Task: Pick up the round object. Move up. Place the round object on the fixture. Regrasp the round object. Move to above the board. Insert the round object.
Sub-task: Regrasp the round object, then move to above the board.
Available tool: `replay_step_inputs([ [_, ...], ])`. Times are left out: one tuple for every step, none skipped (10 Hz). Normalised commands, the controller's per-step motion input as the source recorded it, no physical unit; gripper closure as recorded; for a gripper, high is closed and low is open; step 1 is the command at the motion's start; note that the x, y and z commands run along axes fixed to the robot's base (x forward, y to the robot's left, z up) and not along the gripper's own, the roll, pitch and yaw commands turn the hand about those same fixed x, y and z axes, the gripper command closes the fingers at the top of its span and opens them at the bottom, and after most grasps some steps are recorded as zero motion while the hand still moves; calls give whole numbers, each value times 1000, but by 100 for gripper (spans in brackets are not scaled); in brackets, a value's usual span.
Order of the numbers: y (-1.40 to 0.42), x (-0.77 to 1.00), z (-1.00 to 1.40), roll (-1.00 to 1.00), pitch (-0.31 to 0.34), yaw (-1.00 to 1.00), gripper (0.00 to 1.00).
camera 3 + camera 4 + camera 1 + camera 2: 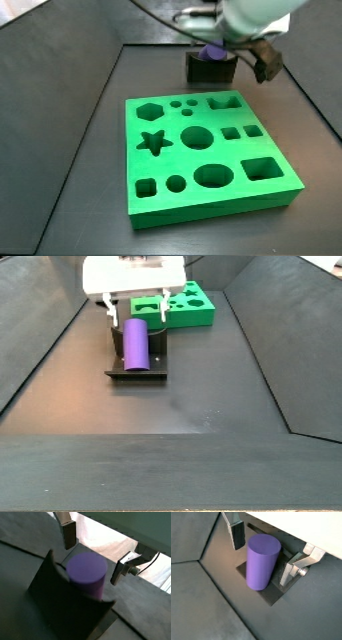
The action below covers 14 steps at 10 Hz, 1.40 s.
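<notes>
We see the gripper (pixel 136 314) in the upper left of a side view, poised directly over the fixture (pixel 138 368), which sits on the dark floor (pixel 201 406) left of centre. The purple cylinder (pixel 135 343) lies on the fixture, its long side running away from the camera toward the gripper.

In both wrist views the cylinder (pixel 87 573) (pixel 261 560) fills the middle of the frame, with its flat round end facing us. One silver finger with a dark pad (pixel 68 535) shows at the upper left of the cylinder, and its partner (pixel 124 568) at the right. We see a clear gap between each finger and the purple surface, so the jaws stand apart, straddling the cylinder without touching it. The same spread shows in the wrist view where the fingers (pixel 237 534) flank the cylinder's upper end, the gripper (pixel 263 552) centred on it, and the fixture (pixel 271 594) lies dark beneath.

The green board (pixel 207 147) takes up the centre of a side view, with its hexagon, star, round and square holes all unfilled. Behind it, in the upper middle of that frame, the fixture (pixel 207 69) stands apart from the board, with a bit of the cylinder (pixel 211 52) visible under the gripper (pixel 234 50). In the remaining side view the board (pixel 187 303) appears partly hidden behind the gripper, at the top centre.
</notes>
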Motion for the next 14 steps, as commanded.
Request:
replay_step_inputs([
  [18, 83, -693, 72, -71, -40, 0],
  [11, 79, -483, 71, -40, -44, 0],
  [9, 78, -336, 67, -21, -43, 0],
  [2, 32, -192, 60, 10, -30, 0],
  [-2, 6, -168, 58, 11, -29, 0],
  [-2, 6, -167, 57, 9, -19, 0],
  [0, 0, 0, 0, 0, 0, 100],
  [-17, -99, 1000, -44, -134, -55, 100],
  [-18, -101, 1000, -48, -131, -62, 100],
  [-18, -106, 1000, -52, -122, -78, 100],
  [-15, -102, 1000, -58, -83, -99, 100],
  [-14, -101, 1000, -61, -62, -111, 100],
  [-12, -100, 1000, -66, -19, -121, 100],
  [-12, -100, 1000, -67, 22, -109, 100],
])
